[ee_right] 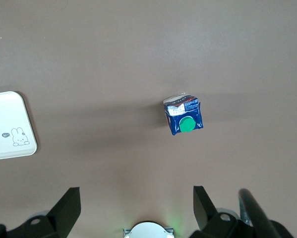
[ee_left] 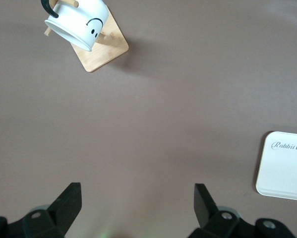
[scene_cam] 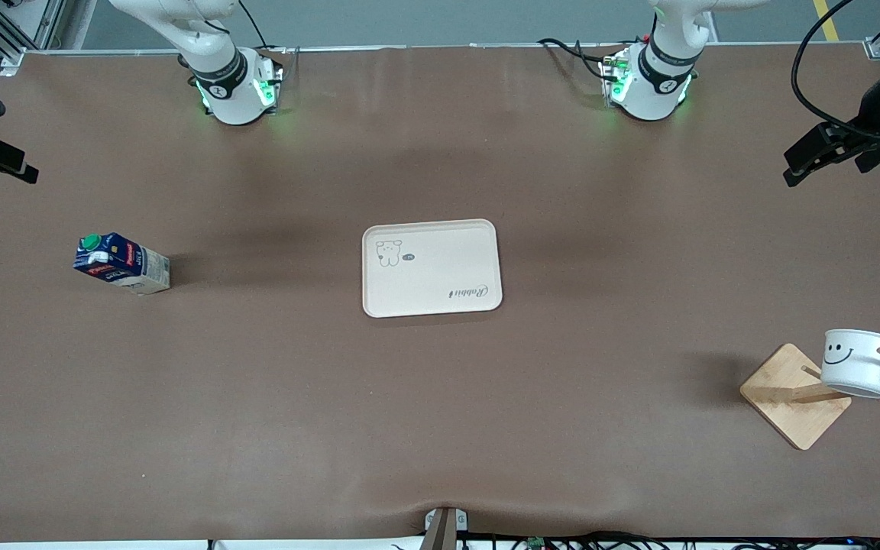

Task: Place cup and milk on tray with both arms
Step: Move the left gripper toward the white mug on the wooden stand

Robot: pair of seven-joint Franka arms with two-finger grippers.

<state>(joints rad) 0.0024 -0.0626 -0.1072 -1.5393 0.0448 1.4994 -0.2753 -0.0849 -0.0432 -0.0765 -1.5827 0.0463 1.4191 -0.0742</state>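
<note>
The cream tray [scene_cam: 432, 267] lies flat in the middle of the table with nothing on it. The milk [scene_cam: 121, 263], a dark blue carton with a green cap, stands toward the right arm's end. The white smiley cup [scene_cam: 860, 363] hangs tilted on a peg of a wooden rack [scene_cam: 795, 397] toward the left arm's end, nearer the front camera than the tray. My left gripper [ee_left: 137, 198] is open and empty, high above bare table, apart from the cup [ee_left: 79, 22]. My right gripper [ee_right: 137, 201] is open and empty, high above bare table, apart from the milk [ee_right: 184, 118].
The rack's square wooden base [ee_left: 101, 49] stands under the cup. A corner of the tray [ee_left: 284, 166] shows in the left wrist view, and another corner of the tray [ee_right: 9, 126] in the right wrist view. Brown table surface lies between all the things.
</note>
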